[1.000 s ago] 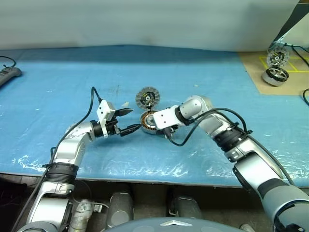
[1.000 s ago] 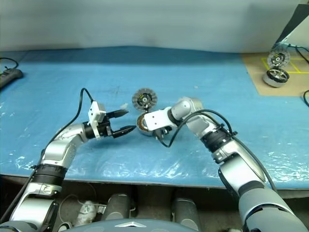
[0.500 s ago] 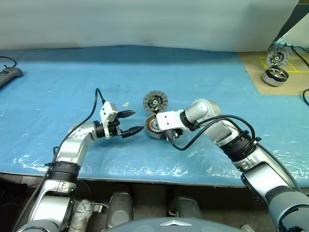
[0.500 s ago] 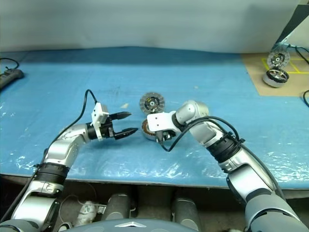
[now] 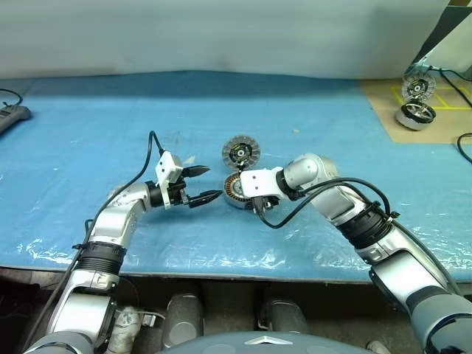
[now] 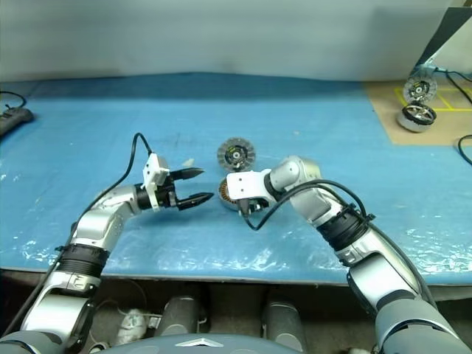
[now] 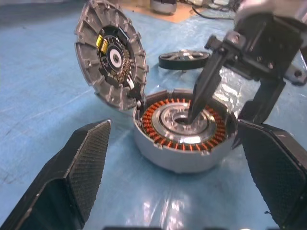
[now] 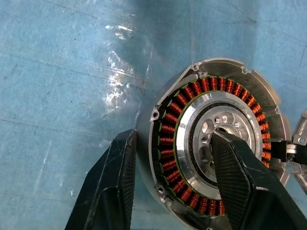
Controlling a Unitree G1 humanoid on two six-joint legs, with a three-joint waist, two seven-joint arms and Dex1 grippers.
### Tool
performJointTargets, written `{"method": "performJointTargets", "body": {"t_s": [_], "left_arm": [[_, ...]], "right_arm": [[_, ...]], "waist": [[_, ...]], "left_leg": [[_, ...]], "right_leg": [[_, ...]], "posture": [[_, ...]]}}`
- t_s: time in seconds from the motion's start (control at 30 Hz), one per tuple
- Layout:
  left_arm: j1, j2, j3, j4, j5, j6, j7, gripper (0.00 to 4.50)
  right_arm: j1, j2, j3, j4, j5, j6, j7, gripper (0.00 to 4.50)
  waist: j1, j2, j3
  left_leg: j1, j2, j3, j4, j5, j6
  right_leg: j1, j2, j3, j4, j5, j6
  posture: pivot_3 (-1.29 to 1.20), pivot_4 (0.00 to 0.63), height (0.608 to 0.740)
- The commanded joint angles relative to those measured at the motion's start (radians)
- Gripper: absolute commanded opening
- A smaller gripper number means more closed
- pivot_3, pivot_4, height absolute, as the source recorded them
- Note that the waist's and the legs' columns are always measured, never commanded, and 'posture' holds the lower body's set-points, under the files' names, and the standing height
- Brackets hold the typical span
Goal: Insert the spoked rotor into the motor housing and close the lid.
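**Right claw straddling the housing wall, rotor still out**

Right gripper (image 8: 172,187): fingers apart, one tip down in the silver hub, the other outside the wall of the motor housing (image 7: 184,132). No clamp visible; a gap shows beside the outer finger.

Left gripper (image 5: 203,184): fingers wide apart, empty, level, just beside the housing. A second ago it sat slightly farther left.

Lid (image 7: 112,52): stands open on its hinge, segmented face showing, as before.

Spoked rotor (image 7: 184,58): flat on the blue table cover (image 5: 310,110), to the right of the housing, untouched.
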Motion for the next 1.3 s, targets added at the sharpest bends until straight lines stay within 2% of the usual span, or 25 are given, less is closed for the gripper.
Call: {"method": "performJointTargets", "body": {"t_s": [0.03, 0.07, 0.33, 0.47, 0.53, 0.6, 0.7, 0.8, 0.97, 1.2, 1.3], "left_arm": [[-0.040, 0.008, 0.033, -0.008, -0.016, -0.003, 0.006, 4.50], [-0.051, 0.009, 0.040, -0.005, -0.024, 0.005, 0.007, 4.50], [-0.077, 0.032, 0.050, 0.009, -0.049, 0.060, -0.039, 4.50], [-0.057, 0.051, 0.030, -0.024, -0.045, 0.076, -0.086, 4.50], [-0.035, 0.058, 0.018, -0.047, -0.037, 0.054, -0.111, 4.50], [0.001, 0.063, 0.009, -0.088, -0.035, 0.039, -0.130, 4.50], [0.047, 0.062, -0.007, -0.140, -0.027, 0.024, -0.125, 4.50], [0.071, 0.054, -0.016, -0.164, -0.022, 0.015, -0.112, 4.50], [0.055, 0.030, -0.027, -0.120, -0.006, 0.000, -0.093, 4.50], [-0.054, 0.014, -0.026, 0.073, 0.024, -0.065, -0.123, 4.50], [-0.053, 0.023, -0.019, 0.075, 0.019, -0.076, -0.133, 4.50]], "right_arm": [[0.024, 0.021, -0.028, -0.023, 0.049, 0.098, 0.006, 3.27], [0.023, 0.016, -0.037, -0.026, 0.061, 0.129, 0.014, 3.65], [0.016, -0.031, -0.215, -0.188, 0.318, 0.342, 0.095, 3.65], [0.027, -0.063, -0.338, -0.272, 0.436, 0.430, 0.065, 3.65], [0.067, -0.085, -0.387, -0.317, 0.454, 0.428, 0.019, 3.65], [0.164, -0.098, -0.428, -0.363, 0.405, 0.356, -0.094, 3.65], [0.313, -0.055, -0.510, -0.398, 0.380, 0.312, -0.280, 3.65], [0.437, -0.001, -0.565, -0.436, 0.404, 0.323, -0.390, 3.65], [0.557, 0.064, -0.557, -0.439, 0.401, 0.316, -0.510, 3.65], [0.554, 0.089, -0.520, -0.317, 0.397, 0.261, -0.572, 3.65], [0.529, 0.102, -0.518, -0.226, 0.386, 0.222, -0.605, 3.65]], "waist": [[-0.001, 0.000, 0.000], [-0.001, 0.000, 0.000], [0.010, 0.000, 0.002], [0.011, 0.000, 0.002], [0.011, 0.001, 0.002], [0.014, 0.000, 0.002], [0.017, 0.000, 0.002], [0.016, 0.001, 0.003], [0.010, 0.001, 0.003], [0.010, 0.001, 0.003], [0.008, 0.001, 0.003]], "left_leg": [[-0.001, 0.000, 0.000, -0.001, 0.000, 0.000], [-0.001, 0.000, 0.000, -0.001, 0.000, 0.000], [-0.006, -0.001, 0.001, -0.002, 0.000, 0.001], [-0.007, 0.000, 0.001, -0.002, 0.001, 0.003], [-0.007, 0.000, 0.001, -0.002, 0.001, 0.002], [-0.006, 0.000, 0.001, -0.003, 0.000, 0.000], [-0.006, -0.001, 0.001, -0.006, 0.000, 0.000], [-0.006, -0.001, 0.002, -0.008, 0.000, 0.000], [-0.004, -0.002, 0.002, -0.011, 0.000, 0.000], [-0.004, -0.002, 0.002, -0.013, 0.001, -0.001], [-0.004, -0.003, 0.002, -0.013, 0.002, -0.002]], "right_leg": [[-0.001, 0.000, 0.000, 0.000, 0.000, 0.000], [-0.001, 0.000, 0.000, 0.000, 0.000, 0.000], [-0.004, 0.000, 0.000, -0.003, 0.000, 0.000], [-0.005, 0.000, -0.001, -0.003, 0.000, 0.000], [-0.005, 0.000, -0.001, -0.003, 0.000, 0.000], [-0.005, 0.000, -0.001, -0.004, 0.000, 0.000], [-0.004, 0.000, -0.001, -0.008, 0.000, 0.000], [-0.005, 0.000, -0.001, -0.009, 0.000, 0.000], [-0.004, 0.000, -0.001, -0.011, 0.000, 0.000], [-0.003, 0.000, -0.001, -0.013, 0.000, 0.000], [-0.003, 0.000, -0.001, -0.013, 0.000, 0.000]], "posture": [[0.00, 0.150, 0.740], [0.00, 0.150, 0.740], [0.00, 0.150, 0.740], [0.00, 0.150, 0.740], [0.00, 0.150, 0.740], [0.00, 0.150, 0.740], [0.00, 0.150, 0.740], [0.00, 0.150, 0.740], [0.00, 0.150, 0.740], [0.00, 0.150, 0.740], [0.00, 0.150, 0.740]]}}
